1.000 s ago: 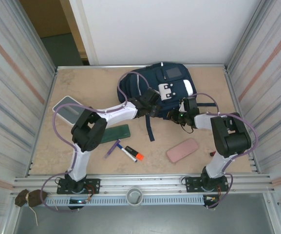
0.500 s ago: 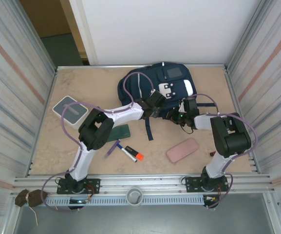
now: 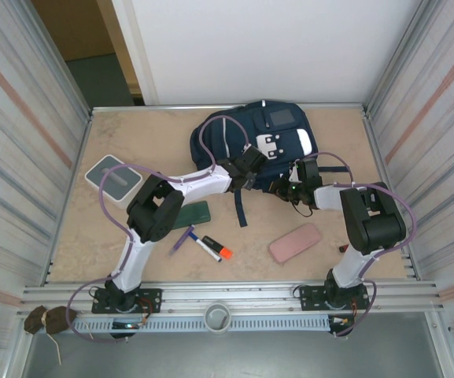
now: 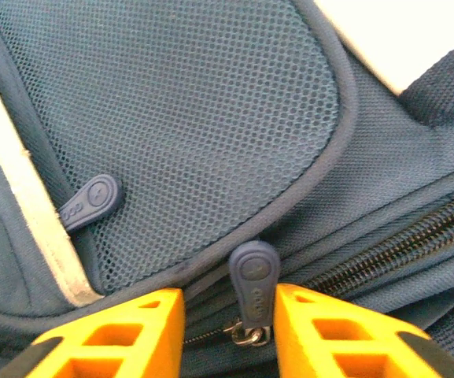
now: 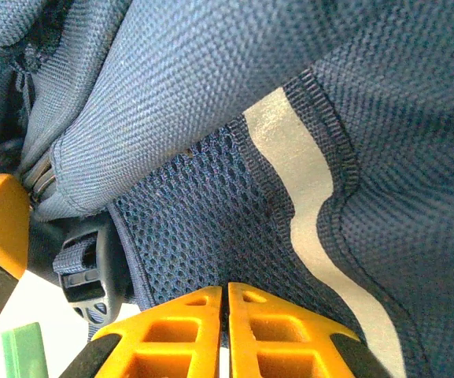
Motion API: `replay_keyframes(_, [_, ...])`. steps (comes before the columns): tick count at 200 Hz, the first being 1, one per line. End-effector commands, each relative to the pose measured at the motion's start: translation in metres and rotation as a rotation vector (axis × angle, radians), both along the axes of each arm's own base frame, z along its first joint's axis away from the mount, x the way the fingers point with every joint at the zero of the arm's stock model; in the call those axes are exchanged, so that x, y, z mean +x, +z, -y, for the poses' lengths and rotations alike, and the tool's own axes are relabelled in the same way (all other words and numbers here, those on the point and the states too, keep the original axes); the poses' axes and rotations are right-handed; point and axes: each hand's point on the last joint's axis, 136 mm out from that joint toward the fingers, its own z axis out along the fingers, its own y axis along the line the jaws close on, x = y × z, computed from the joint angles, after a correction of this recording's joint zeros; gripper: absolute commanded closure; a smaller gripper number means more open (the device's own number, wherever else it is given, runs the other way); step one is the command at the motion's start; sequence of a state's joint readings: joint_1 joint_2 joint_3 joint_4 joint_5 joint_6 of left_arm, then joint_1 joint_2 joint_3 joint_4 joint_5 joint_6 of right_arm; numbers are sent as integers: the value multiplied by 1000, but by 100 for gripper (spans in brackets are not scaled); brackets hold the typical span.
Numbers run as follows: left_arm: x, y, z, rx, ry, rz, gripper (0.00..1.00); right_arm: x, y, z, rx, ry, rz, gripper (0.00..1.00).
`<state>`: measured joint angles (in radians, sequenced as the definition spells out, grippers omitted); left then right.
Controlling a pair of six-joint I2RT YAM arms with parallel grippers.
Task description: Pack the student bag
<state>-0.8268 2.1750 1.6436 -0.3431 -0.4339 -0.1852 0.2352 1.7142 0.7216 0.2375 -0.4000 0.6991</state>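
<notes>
One clean pinch needed: left end effector [image 4: 227, 303], spread astride the zipper pull [image 4: 253, 277] of the bag [image 3: 286, 135] at far centre, should close squarely on it; right end effector [image 5: 225, 315] is pressed together against mesh [image 5: 203, 205]

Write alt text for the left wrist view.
Orange fingers of the left gripper straddle a zipper pull on the navy bag, with a gap on the pull's left side. Above is a mesh panel; a second pull and a white stripe sit at left, zipper teeth at right.
</notes>
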Motion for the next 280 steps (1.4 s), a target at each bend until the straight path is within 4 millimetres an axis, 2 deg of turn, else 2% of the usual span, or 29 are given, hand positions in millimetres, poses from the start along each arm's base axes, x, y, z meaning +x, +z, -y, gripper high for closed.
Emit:
replay_keyframes(1, [0,1,6,-18,-27,-5,70,-16,-15,6,-18,5,-72,90])
replay_keyframes(46, [0,-2,12,2,-54,-13,73,-15,-14,6,-15,7,-73,90])
replay_keyframes(103, [8,-11,21,19,-70,-21,67,-17,-15,6,-16,10,-78,90])
replay_keyframes(141, [16,-9,26,38,-98,-6,73,-19,-17,7,-23,13,-86,91])
replay_keyframes(224, [17,39,28,-36,-159,79,100,-21,-19,15,-33,2,-96,91])
replay_keyframes(263, [12,50,24,-109,-181,79,100,-19,-16,21,-33,-11,-92,92])
replay_keyframes(278, [9,40,25,-136,-193,47,100,-19,-15,21,-34,-13,-90,92])
replay_keyframes(280, [8,51,25,-155,-195,60,100,-19,-15,22,-34,-14,-90,92])
